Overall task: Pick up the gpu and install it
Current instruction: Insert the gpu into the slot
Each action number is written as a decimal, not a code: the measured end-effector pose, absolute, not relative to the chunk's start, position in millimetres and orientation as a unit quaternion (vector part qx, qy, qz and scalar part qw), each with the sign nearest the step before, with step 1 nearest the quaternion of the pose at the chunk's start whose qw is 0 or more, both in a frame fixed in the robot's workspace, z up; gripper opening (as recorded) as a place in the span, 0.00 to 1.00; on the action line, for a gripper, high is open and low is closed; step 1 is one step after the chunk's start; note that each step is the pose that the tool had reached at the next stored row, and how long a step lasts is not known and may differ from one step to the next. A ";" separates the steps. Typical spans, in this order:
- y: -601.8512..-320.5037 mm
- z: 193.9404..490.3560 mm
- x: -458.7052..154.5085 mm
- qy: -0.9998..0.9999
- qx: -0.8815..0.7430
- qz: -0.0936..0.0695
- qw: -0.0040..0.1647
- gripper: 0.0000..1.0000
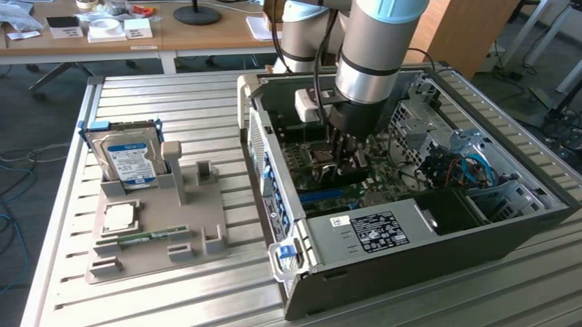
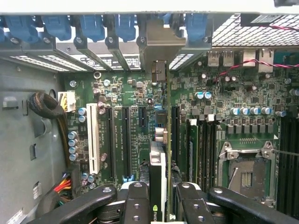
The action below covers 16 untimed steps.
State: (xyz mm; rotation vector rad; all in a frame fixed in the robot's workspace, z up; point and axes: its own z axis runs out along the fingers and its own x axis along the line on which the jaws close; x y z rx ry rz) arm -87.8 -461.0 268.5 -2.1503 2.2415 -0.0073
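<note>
The gpu [image 2: 158,179] shows edge-on in the wrist view, a thin dark card with a green logo on its edge. Its pale metal bracket [image 2: 161,44] reaches the case's rear slot openings. My gripper [image 2: 159,205] is shut on the card, with one black finger [image 2: 135,200] on each side of it. The card stands upright over the motherboard's black expansion slots [image 2: 126,140]; I cannot tell whether it is seated. In the exterior view my gripper [image 1: 350,163] reaches down inside the open computer case [image 1: 409,252], with the dark gpu [image 1: 353,176] between its fingers above the green board.
A white slot [image 2: 92,137], memory slots [image 2: 201,149] and an empty processor socket [image 2: 245,175] flank the card. Blue latches [image 2: 93,25] line the rear of the case. Left of the case, a grey holder [image 1: 155,252] carries a hard drive [image 1: 132,160], a processor [image 1: 120,216] and a RAM stick [image 1: 146,238].
</note>
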 end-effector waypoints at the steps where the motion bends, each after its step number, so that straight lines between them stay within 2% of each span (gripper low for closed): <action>1: -460.9 268.5 -88.3 0.722 -0.692 -0.002 0.018 0.27; 16: -460.9 260.7 -92.1 0.721 -0.692 -0.002 0.018 0.27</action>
